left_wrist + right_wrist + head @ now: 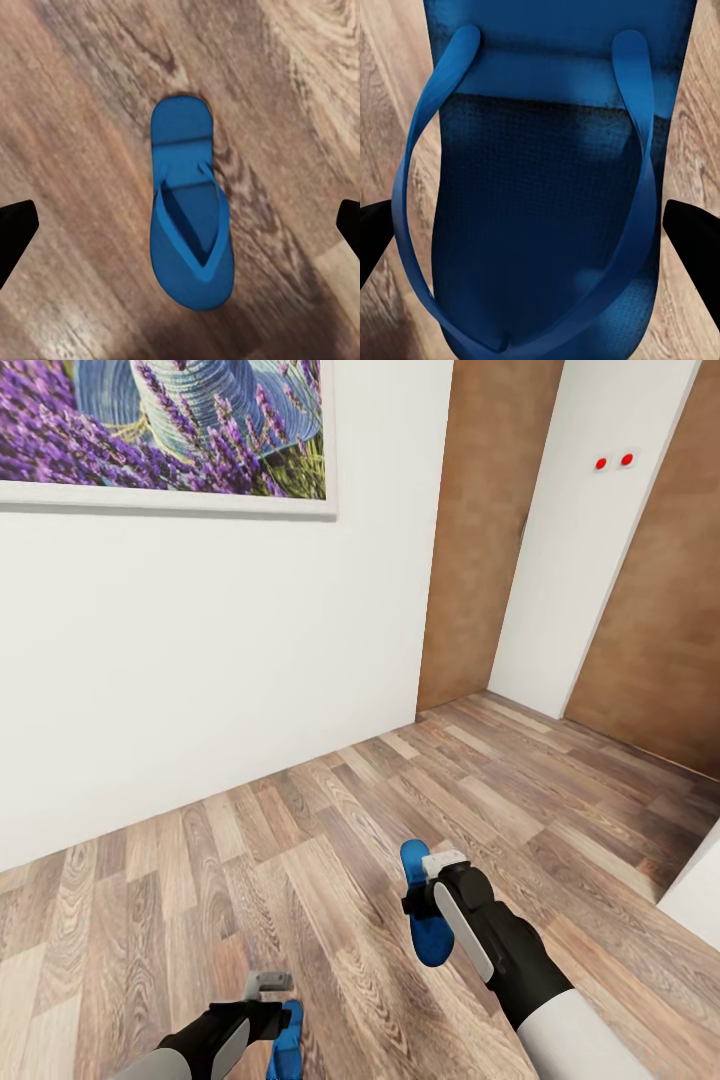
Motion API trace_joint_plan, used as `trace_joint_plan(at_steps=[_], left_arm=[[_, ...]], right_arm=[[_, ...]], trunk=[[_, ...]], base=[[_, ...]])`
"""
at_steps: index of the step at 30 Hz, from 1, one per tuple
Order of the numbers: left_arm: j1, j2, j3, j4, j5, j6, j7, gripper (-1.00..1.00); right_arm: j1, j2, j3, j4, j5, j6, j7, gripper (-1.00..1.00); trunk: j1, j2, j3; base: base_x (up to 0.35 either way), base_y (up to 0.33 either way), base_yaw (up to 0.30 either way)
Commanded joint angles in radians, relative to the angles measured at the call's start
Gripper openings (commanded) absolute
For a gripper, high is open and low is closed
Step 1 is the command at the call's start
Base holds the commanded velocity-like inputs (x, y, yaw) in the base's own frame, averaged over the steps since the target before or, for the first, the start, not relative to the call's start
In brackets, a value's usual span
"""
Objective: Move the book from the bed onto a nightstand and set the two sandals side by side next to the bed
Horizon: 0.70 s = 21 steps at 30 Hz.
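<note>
Right gripper [428, 880] sits low in the head view, with 1 blue sandal [425, 920] between its fingers, held up off the wood-plank floor [330, 830]. Left gripper [272, 1000] is at the bottom edge, above the 2nd blue sandal [287, 1042], which is partly cut off by the frame. The 2 sandals are apart, the right one further forward. White wall [200, 650] ahead carries the framed lavender picture [165, 430]; brown doors [480, 530] stand in the corner beyond.

Left wrist view: whole sandal [189, 206] lies flat on the floor, strap up, centred between the 2 dark fingertips [15, 229], which stand wide apart and clear of it.

Right wrist view: sandal [544, 187] is very close, Y-strap up; fingertips [694, 232] sit wide at either edge of the sole.
</note>
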Motion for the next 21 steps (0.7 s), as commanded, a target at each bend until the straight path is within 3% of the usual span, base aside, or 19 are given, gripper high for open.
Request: trace_joint_plan(at_steps=[1, 14, 21], left_arm=[[0.000, 0.000, -0.005, -0.002, 0.006, 0.005, 0.000, 1.00], [0.000, -0.001, -0.005, -0.001, 0.003, -0.067, 0.000, 1.00], [0.000, -0.001, -0.005, -0.001, 0.004, -0.072, 0.000, 1.00]], right_arm=[[-0.001, 0.000, 0.001, -0.001, -0.010, 0.003, -0.010, -1.00], [-0.001, 0.001, 0.001, -0.001, -0.010, 0.003, -0.011, -1.00], [-0.001, 0.001, 0.001, 0.001, -0.010, 0.003, -0.011, -1.00]], trunk=[[0.004, -0.008, -0.004], [0.054, -0.099, -0.045], [0.057, -0.100, -0.072]], base=[[0.000, 0.000, 0.000], [0.000, 0.000, 0.000], [0.000, 0.000, 0.000]])
